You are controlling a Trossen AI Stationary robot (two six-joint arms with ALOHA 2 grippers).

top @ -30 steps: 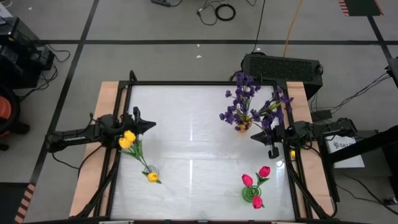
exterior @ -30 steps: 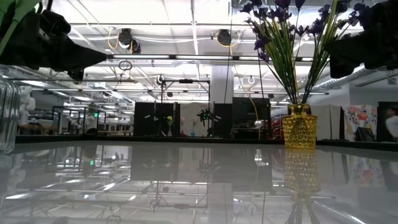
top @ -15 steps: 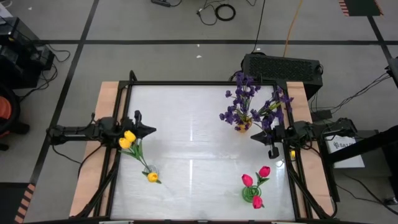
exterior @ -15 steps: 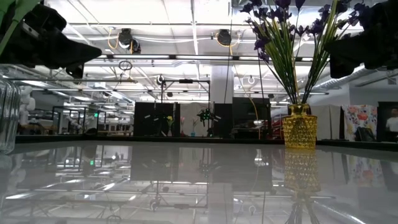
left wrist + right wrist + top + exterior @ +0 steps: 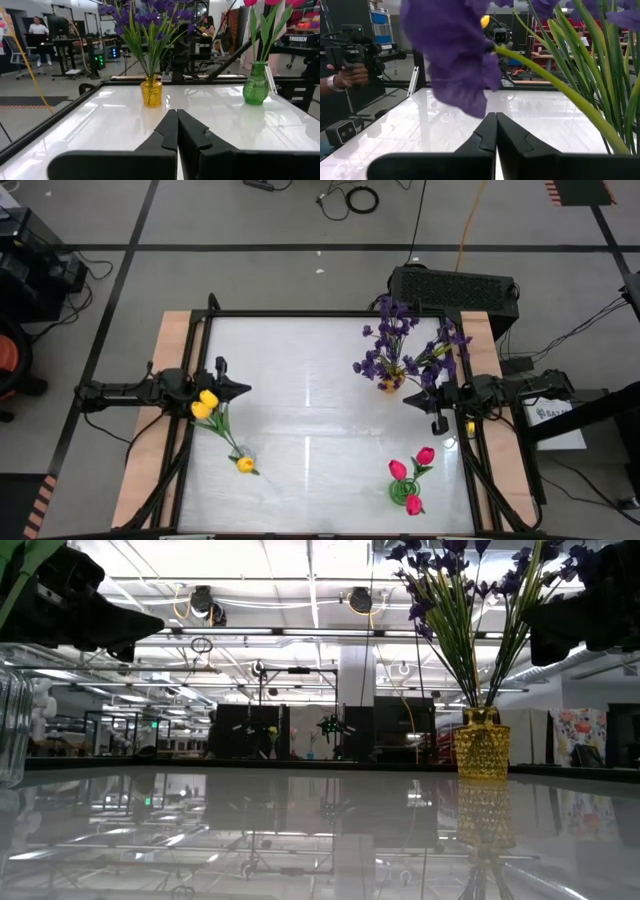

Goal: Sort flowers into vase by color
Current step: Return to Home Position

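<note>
Sorting looks done, bushy purple sprigs (image 5: 398,340) in the yellow glass vase (image 5: 388,384) just beside my closed right gripper (image 5: 408,401) (left gripper (image 5: 241,388) closed too), so I only need to home.

Three vases stand on the bench (image 5: 310,395). The vase with sprigs (image 5: 388,383) is at the rear right, just beside the right arm (image 5: 500,392). One tulip vase (image 5: 403,492) stands at the front right. The other tulip vase (image 5: 240,458) stands at the front left, and its tulips (image 5: 207,405) lean toward the left arm (image 5: 130,392).
</note>
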